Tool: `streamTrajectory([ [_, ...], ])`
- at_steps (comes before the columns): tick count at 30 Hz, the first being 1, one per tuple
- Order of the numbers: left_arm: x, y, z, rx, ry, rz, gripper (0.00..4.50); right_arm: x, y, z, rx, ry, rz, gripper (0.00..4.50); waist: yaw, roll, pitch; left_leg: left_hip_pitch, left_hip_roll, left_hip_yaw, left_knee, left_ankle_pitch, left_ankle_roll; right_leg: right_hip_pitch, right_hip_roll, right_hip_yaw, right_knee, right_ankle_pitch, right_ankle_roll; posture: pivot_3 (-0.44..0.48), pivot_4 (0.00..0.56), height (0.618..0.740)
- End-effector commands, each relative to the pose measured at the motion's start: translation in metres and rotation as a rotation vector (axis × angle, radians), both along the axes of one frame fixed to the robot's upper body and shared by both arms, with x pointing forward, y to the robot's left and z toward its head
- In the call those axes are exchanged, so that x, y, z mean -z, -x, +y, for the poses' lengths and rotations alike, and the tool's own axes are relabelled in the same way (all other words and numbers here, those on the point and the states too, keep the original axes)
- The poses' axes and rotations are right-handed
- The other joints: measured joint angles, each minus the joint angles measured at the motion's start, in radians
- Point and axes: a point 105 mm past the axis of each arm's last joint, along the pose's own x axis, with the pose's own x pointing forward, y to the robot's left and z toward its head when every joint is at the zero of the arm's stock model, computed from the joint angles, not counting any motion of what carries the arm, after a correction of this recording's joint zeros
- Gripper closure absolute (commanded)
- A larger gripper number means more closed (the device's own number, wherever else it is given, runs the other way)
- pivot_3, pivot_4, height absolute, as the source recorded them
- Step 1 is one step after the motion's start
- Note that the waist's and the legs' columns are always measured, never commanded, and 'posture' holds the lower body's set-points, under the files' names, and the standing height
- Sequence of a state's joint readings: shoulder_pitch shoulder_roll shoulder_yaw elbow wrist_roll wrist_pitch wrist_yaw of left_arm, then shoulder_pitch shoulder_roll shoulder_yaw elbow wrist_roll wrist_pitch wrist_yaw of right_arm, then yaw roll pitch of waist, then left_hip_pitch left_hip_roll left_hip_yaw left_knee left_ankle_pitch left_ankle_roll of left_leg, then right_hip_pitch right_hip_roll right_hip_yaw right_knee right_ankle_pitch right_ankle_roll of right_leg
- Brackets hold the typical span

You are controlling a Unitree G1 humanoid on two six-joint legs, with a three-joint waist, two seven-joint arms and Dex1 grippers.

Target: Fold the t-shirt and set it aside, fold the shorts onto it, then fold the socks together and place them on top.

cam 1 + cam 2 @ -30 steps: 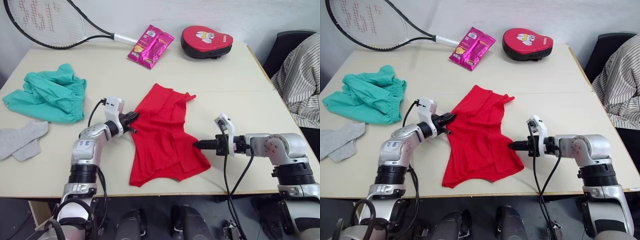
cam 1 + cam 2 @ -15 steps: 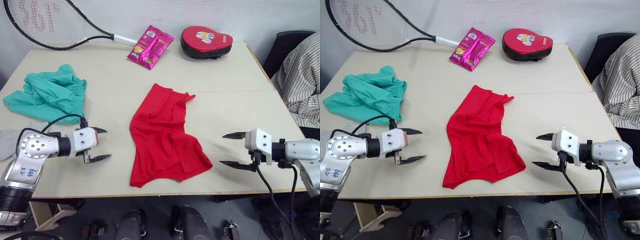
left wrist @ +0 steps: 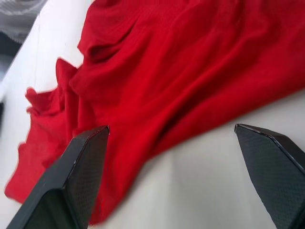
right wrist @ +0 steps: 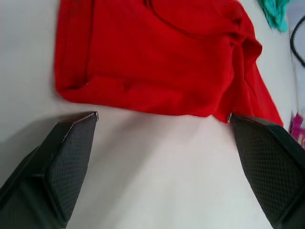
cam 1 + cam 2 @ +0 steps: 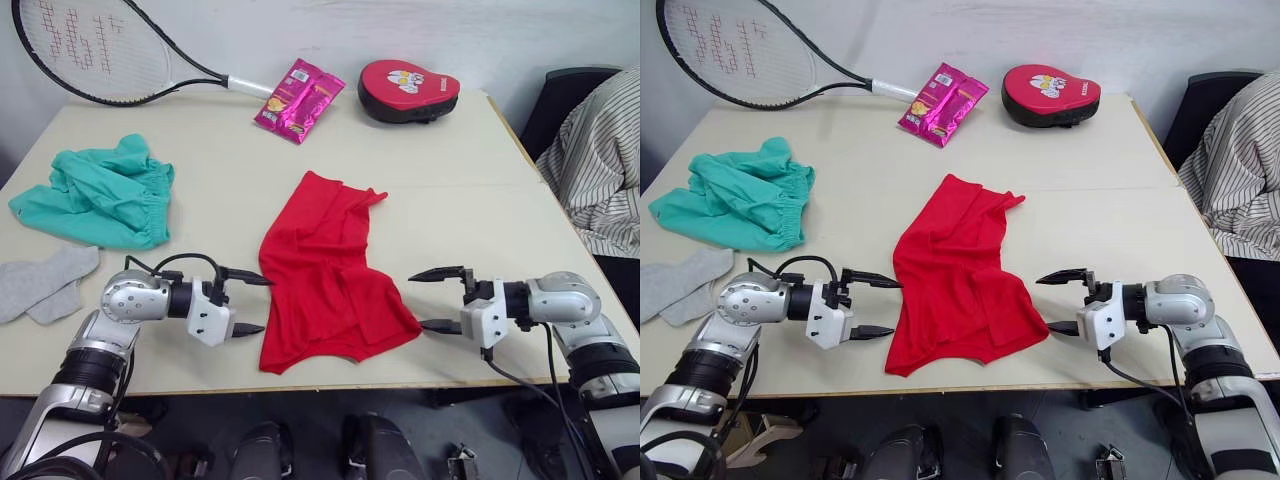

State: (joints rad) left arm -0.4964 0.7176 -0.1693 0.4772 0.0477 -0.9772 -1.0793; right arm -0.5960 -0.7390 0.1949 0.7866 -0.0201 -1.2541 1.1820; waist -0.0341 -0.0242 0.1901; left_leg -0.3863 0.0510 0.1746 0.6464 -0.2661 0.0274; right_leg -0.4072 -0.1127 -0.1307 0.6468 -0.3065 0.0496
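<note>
While the garments lie unfolded on the tabletop (image 5: 470,215), the stock reads as follows, left to right.

Socks (image 5: 45,285): light grey pair, loosely overlapped at the near left edge. Small, limp and light; judged easy to pinch at the cuffs.

Shorts (image 5: 95,192): teal-green, bunched in a heap just behind the socks, elastic waist gathered. Soft cloth, likely to sag and slide when lifted; the waistband looks the firmest hold.

Racket (image 5: 80,45): far left corner, handle pointing inward. Not part of the task.

Left tool (image 5: 243,304): fingers spread wide, empty, hovering just beside the left hem of the t-shirt.

T-shirt (image 5: 325,265): bright red, centre of the tabletop, rumpled, with one layer already turned over the lower part. Thin, soft, no stiffness; it should drape and crease wherever held, so paired holds at opposite edges or corners seem best. The left wrist view shows loose ripples along the near edge.

Snack packet (image 5: 300,93): pink, far centre.

Padded mitt (image 5: 408,88): red with cartoon print, far right of centre.

Right tool (image 5: 440,300): fingers spread wide, empty, just beside the right lower corner of the t-shirt.

Striped cloth (image 5: 595,165): beyond the right edge.

Containers: none on view; nothing is held inside anything.
</note>
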Motion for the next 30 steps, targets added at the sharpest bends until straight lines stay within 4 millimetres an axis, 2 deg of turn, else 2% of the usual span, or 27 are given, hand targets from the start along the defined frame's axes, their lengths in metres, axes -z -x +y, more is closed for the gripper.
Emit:
streamTrajectory([
  [1,0.014,0.005,-0.010,0.063,-0.028,-0.011,0.06,0.016,0.003,0.015,-0.062,0.027,0.034,0.01,-0.002,0.000,0.000,0.000,0.000,0.000,0.000,0.000,0.000,0.000,0.000,0.000,0.000,0.000,0.000,0.000,0.150,0.740],
  [8,0.023,0.012,-0.027,0.158,-0.029,-0.042,0.06,0.019,0.002,0.043,-0.141,-0.007,0.027,0.01,-0.005,0.001,-0.002,0.001,0.000,0.000,0.001,0.000,0.001,0.001,0.000,0.000,0.001,0.000,0.000,0.000,0.150,0.740],
  [13,0.026,0.014,-0.037,0.199,-0.028,-0.035,0.06,0.020,0.001,0.053,-0.154,-0.017,0.037,0.01,-0.006,0.001,-0.002,0.001,0.000,0.000,0.001,0.000,0.001,0.001,0.000,0.000,0.001,0.000,0.000,0.000,0.150,0.740],
  [15,0.030,0.016,-0.042,0.218,-0.039,-0.013,0.47,0.019,0.001,0.055,-0.155,-0.022,0.038,0.39,-0.006,0.001,-0.002,0.001,0.000,0.000,0.001,0.000,0.001,0.002,0.000,0.000,0.001,0.000,0.000,0.000,0.150,0.740],
  [18,0.033,0.016,-0.048,0.233,-0.050,0.021,1.30,0.018,0.001,0.056,-0.156,-0.026,0.039,1.27,-0.005,0.001,-0.002,0.001,0.000,0.000,0.001,0.000,0.001,0.002,0.000,0.000,0.001,0.000,0.000,0.000,0.150,0.740],
  [27,0.035,0.014,-0.047,0.214,-0.045,0.074,4.29,0.014,0.006,0.053,-0.141,-0.044,0.051,4.47,0.004,0.002,-0.002,0.000,0.000,0.000,0.001,0.000,0.002,0.001,-0.001,0.000,0.001,0.000,0.000,0.000,0.150,0.740],
  [28,0.035,0.014,-0.046,0.209,-0.037,0.083,4.47,0.014,0.007,0.052,-0.140,-0.047,0.054,4.50,0.003,0.003,-0.002,0.000,0.000,0.000,0.001,0.000,0.002,0.001,-0.001,0.000,0.001,0.000,0.000,0.000,0.150,0.740],
  [30,0.033,0.016,-0.042,0.198,-0.026,0.093,4.47,0.013,0.010,0.051,-0.136,-0.050,0.061,4.50,0.001,0.003,-0.002,0.000,0.000,0.000,0.001,0.000,0.002,0.001,-0.001,0.000,0.001,0.000,0.000,0.000,0.150,0.740],
])
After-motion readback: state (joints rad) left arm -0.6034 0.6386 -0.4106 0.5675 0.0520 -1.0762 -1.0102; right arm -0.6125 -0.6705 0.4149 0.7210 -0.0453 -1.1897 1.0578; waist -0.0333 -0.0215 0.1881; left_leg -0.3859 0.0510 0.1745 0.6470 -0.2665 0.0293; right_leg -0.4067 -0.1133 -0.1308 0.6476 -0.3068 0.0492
